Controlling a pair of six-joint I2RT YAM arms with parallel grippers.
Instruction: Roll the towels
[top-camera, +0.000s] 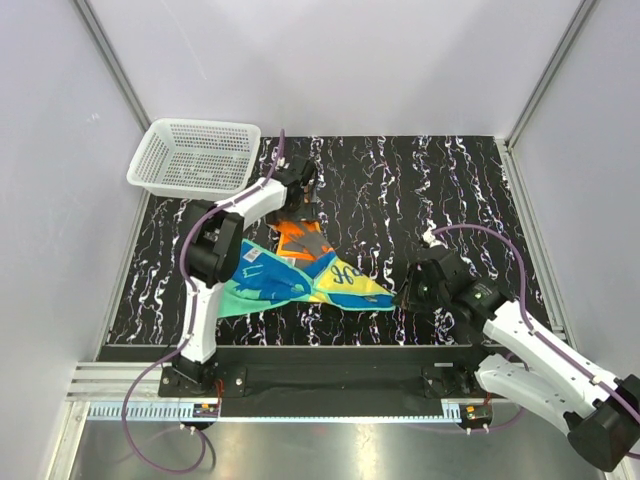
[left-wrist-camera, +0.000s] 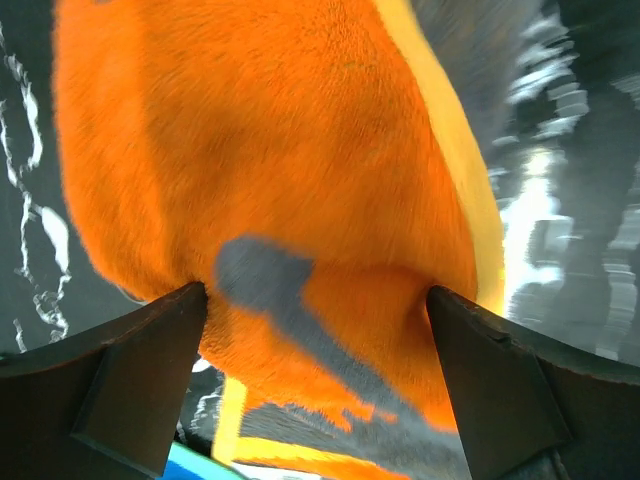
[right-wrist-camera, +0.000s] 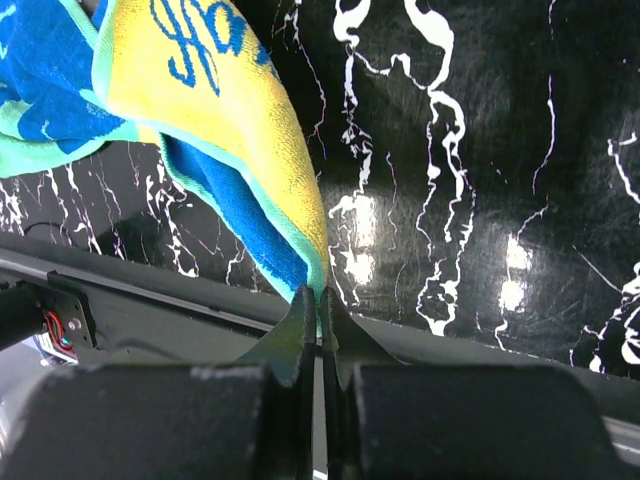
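The orange towel (top-camera: 300, 238) with grey marks lies crumpled mid-table, overlapping the far edge of the yellow towel (top-camera: 335, 280). The yellow towel shows dark lettering and a teal-blue back spread out to the left. My left gripper (top-camera: 303, 197) is at the orange towel's far edge. In the left wrist view the orange towel (left-wrist-camera: 280, 170) fills the frame and bulges between my wide-open jaws (left-wrist-camera: 318, 295). My right gripper (top-camera: 405, 293) is shut on the yellow towel's right corner (right-wrist-camera: 250, 130), with the pinch at the fingertips (right-wrist-camera: 320, 298) well above the table.
A white mesh basket (top-camera: 195, 155) stands at the back left corner, next to the left arm. The black marbled table (top-camera: 450, 190) is ringed by grey walls. Its front rail (right-wrist-camera: 150, 300) runs just under my right gripper.
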